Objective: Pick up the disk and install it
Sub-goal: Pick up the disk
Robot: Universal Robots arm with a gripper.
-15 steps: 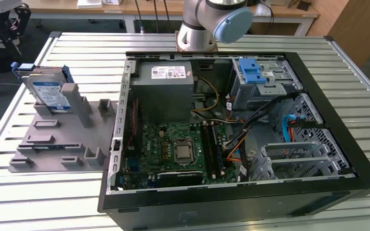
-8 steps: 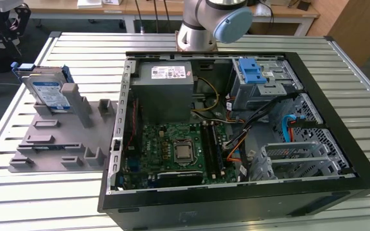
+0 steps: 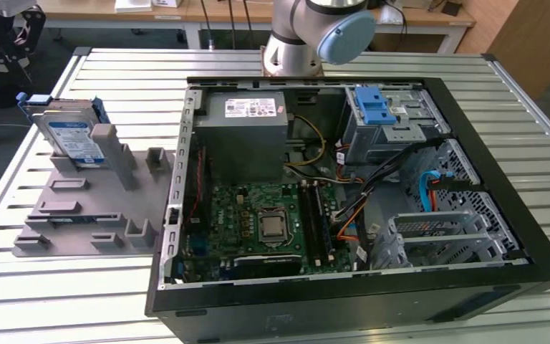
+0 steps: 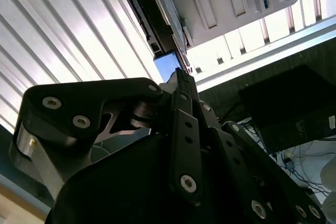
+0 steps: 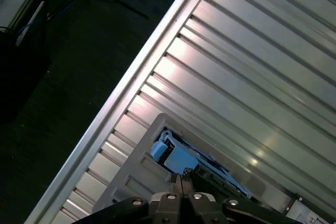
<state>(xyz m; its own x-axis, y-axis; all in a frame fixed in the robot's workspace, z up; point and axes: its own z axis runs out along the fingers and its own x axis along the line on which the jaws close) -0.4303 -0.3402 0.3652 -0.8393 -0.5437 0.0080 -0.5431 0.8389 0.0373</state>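
Disk upright in grey holder, near the surface's corner at the exterior view's left, arm-base side. In the first wrist view the tool hangs over it, empty, fingers seemingly pressed together. Clean pick, I'd judge: spread wide, square to flat faces, lift straight.

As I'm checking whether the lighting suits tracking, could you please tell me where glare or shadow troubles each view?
Exterior view: even light, the disk clearly lit, the computer case partly shadowed inside. Second wrist view: the gripper is dark against washed-out table slats. First wrist view: glare streaks on the slats, floor nearly black.
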